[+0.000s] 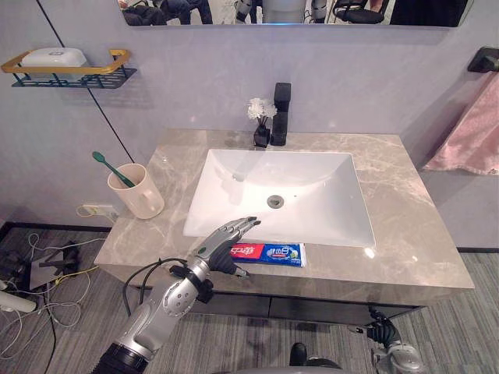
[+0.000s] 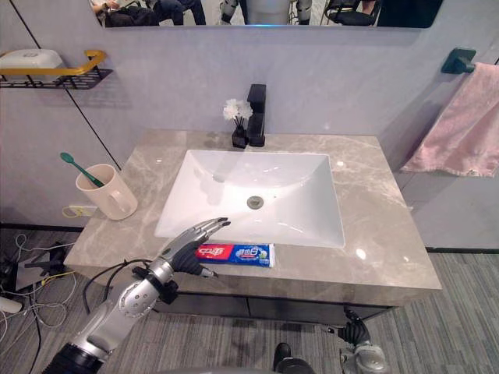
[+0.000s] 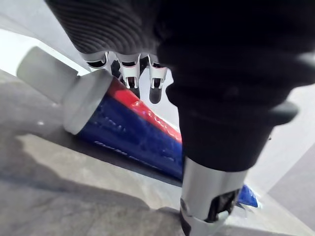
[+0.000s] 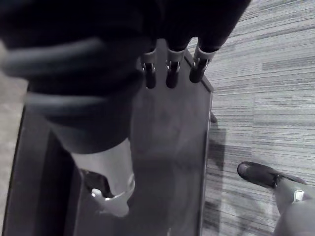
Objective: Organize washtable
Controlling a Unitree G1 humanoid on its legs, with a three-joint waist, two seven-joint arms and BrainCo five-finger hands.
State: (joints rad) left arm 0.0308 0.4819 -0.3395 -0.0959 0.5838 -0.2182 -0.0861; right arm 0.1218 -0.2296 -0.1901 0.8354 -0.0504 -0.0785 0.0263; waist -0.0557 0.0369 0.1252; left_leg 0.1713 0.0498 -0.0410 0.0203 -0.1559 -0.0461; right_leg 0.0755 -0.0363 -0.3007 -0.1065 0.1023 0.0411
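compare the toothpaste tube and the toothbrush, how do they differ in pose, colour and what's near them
The toothpaste tube lies flat on the counter in front of the sink; the toothbrush stands tilted in a beige cup. The tube is red and blue with a white cap; the toothbrush is green. The left hand is at the tube's cap end; nothing is near the toothbrush. Both are on the same counter.

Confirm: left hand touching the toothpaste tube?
Cannot tell. In the left wrist view the left hand overlaps the toothpaste tube; neither contact nor gap shows plainly.
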